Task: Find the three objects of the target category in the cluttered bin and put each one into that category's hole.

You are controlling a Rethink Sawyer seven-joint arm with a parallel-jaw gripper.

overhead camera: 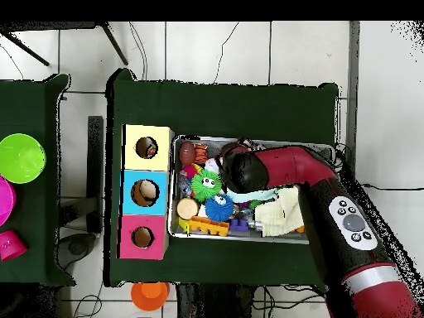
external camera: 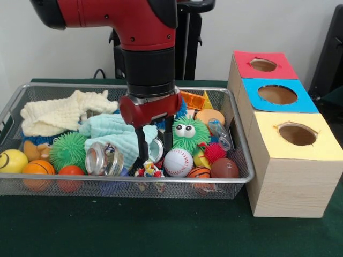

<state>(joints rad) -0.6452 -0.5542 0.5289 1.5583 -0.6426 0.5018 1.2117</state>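
The gripper (external camera: 154, 147) is hanging low in the cluttered bin (external camera: 53, 87), near the front rim. Two dark fingers (external camera: 142, 143) are pointing straight down, parted by a moderate gap, w/ nothing between them. Directly below, a small ruffled bundle in red, blue, yellow and white print (external camera: 150, 170) is sitting against the front wire wall; the tips are hovering just above it, not touching as far as the front view shows. That looks like one of the three objects. The other two aren't showing in either view, probably buried under clutter.

Risks, as judgement: the bundle is wedged between a baseball (external camera: 178, 162) and a clear glass jar (external camera: 103, 159), so the descending fingers could be landing on the ball or nudging the jar instead of closing on cloth. Ruffled fabric is soft, so a shallow pinch may be slipping out on the lift. The front rim is close, so a finger could be catching the mesh.

Bin contents: cream cloth (external camera: 59, 113) at back left, mint cloth (external camera: 119, 135) mid, spiky green ball (external camera: 68, 151), green fuzzy toy w/ eyes (external camera: 188, 134), orange mini basketballs (external camera: 37, 170), a yellow ball (external camera: 12, 160), a brown football (external camera: 224, 168), a small red spiky ball (external camera: 215, 152), plus other bits.

The hole (external camera: 297, 134), yellow-ringed, is sitting in the nearest wooden box (external camera: 289, 182) beside the bin's right end; it's looking dark, w/ something colourful visible inside. The blue-ringed hole (external camera: 277, 95) and red-ringed hole (external camera: 263, 65) are lining up behind it.
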